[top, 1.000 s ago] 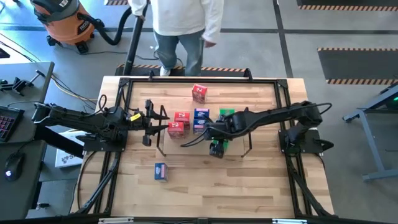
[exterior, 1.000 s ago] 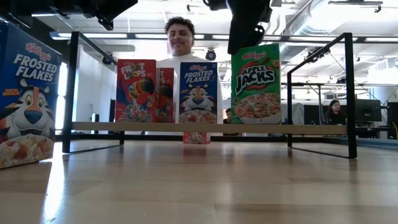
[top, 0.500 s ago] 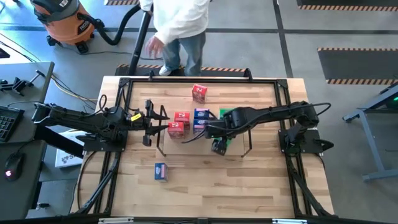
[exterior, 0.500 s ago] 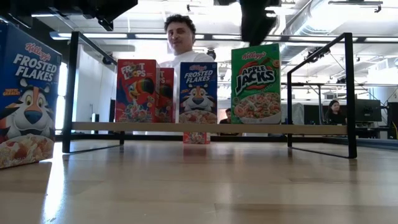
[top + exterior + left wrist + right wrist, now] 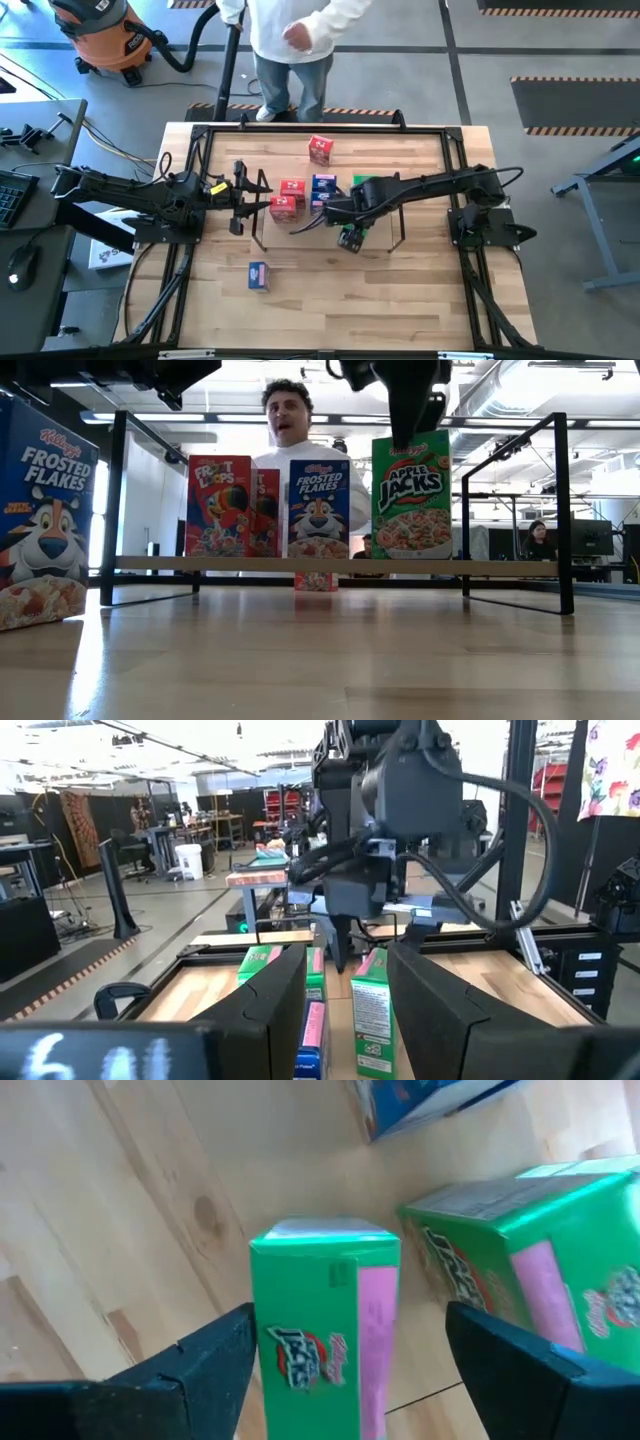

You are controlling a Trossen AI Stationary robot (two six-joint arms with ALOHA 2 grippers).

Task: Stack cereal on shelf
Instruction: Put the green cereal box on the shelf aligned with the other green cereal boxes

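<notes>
The tabletop (image 5: 330,300) under me was pale wood, smooth and faintly shiny, with a visible grain and a dark knot. The cereal boxes (image 5: 319,508) were thin printed cardboard with a glossy coat that caught the light; the green one (image 5: 325,1330) below my right gripper (image 5: 350,1360) showed a sheen along its top fold. The shelf (image 5: 560,510) was thin black metal, matt, with a pale wooden board. My fingers (image 5: 190,1370) looked like dull black plastic, slightly textured, as did my left gripper (image 5: 345,1010).
</notes>
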